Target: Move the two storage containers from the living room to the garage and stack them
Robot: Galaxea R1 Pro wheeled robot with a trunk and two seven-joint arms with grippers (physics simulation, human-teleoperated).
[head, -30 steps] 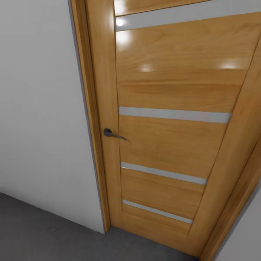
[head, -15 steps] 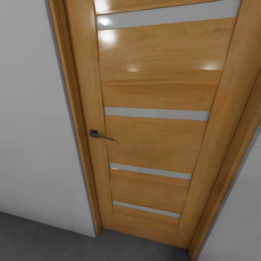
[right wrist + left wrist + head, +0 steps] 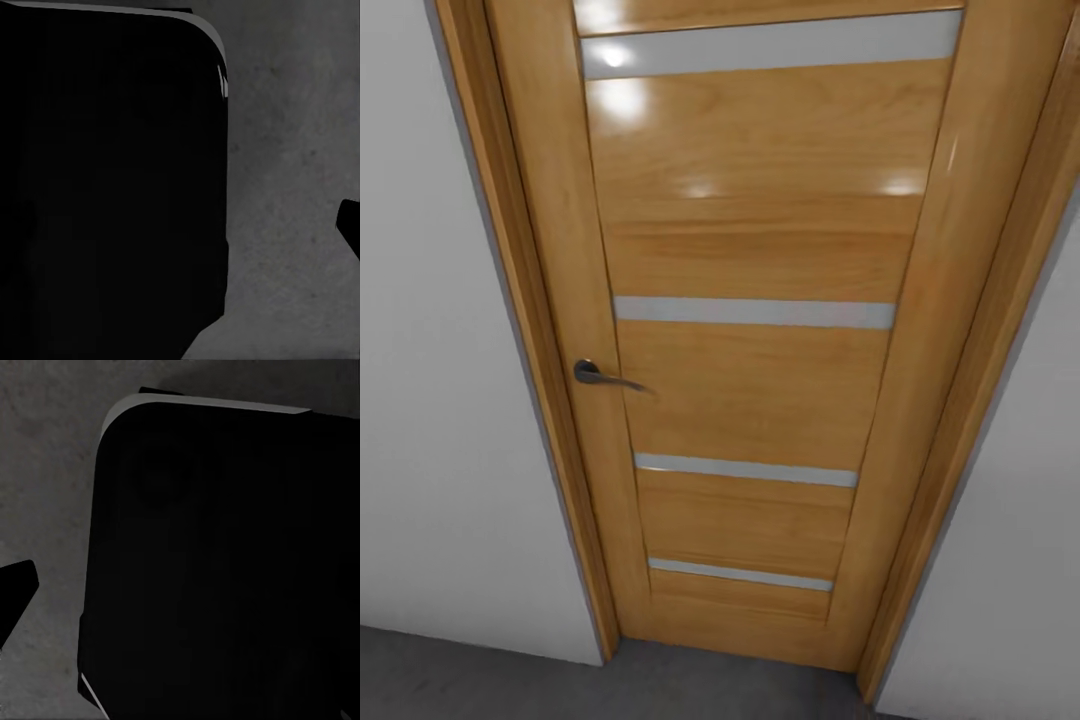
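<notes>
The two storage containers are out of view. The head view faces a shut light-wood door (image 3: pixel 750 400) with pale horizontal strips and a dark lever handle (image 3: pixel 596 375), set in a plain white wall (image 3: pixel 430 450) of the garage. A strip of dark grey floor (image 3: pixel 470 680) runs along the bottom. In the left wrist view a dark fingertip (image 3: pixel 15 594) juts over the grey floor (image 3: pixel 45 472) beside a large black rounded body (image 3: pixel 225 570). In the right wrist view a dark fingertip (image 3: pixel 351 225) shows at the edge, over the floor (image 3: pixel 292 187).
The door's wood frame (image 3: pixel 510 330) stands close in front, with white wall (image 3: pixel 1010 560) on its other side too. A black rounded part of the robot (image 3: pixel 105 180) lies under both wrist cameras.
The whole head view has shifted: the door and handle now sit further left and more centred in the picture, so the camera turned. Nothing in the room itself moved.
</notes>
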